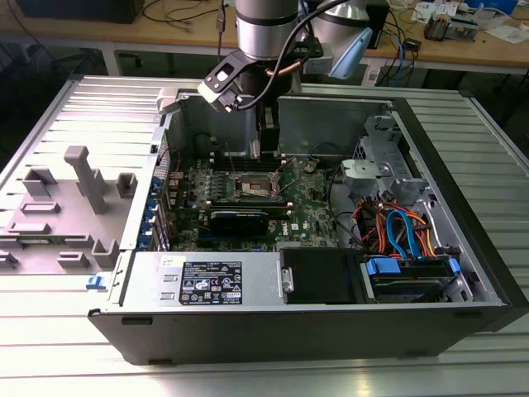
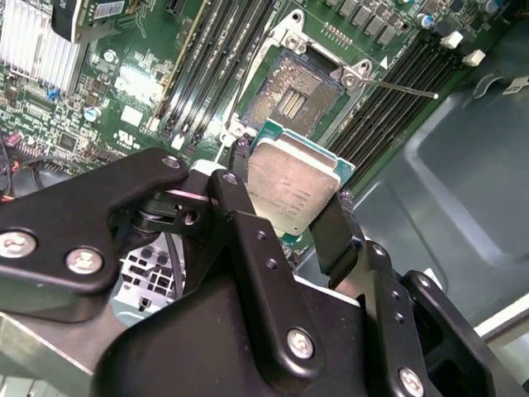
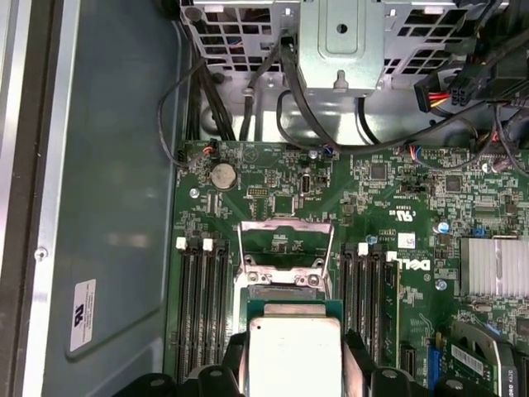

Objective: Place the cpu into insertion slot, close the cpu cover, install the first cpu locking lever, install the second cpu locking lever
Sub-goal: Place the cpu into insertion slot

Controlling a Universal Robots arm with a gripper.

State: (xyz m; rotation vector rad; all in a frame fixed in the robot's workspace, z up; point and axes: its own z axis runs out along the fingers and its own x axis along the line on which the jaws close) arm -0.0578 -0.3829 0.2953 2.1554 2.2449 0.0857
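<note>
Grip: claw (image 2: 291, 175) clamped on cpu (image 2: 285, 203), pinching two opposite edges. Chip held in air just above open insertion slot (image 2: 299, 89), not seated.
Risk: chip tilted or rotated against slot, contacts bent; thin edge grip could slip.
Unclear: cpu cover (image 3: 286, 240) seems raised; chip orientation marks unreadable; slot's near side hidden behind chip in first wrist view.

My arm (image 1: 264, 25) is a silver-grey cylinder; a black cable (image 1: 291, 50) runs along it. My gripper (image 2: 291, 178) is matt black: rounded link plates (image 2: 83, 223), flat fingers (image 2: 335, 236), silver screws (image 2: 299, 341).
</note>
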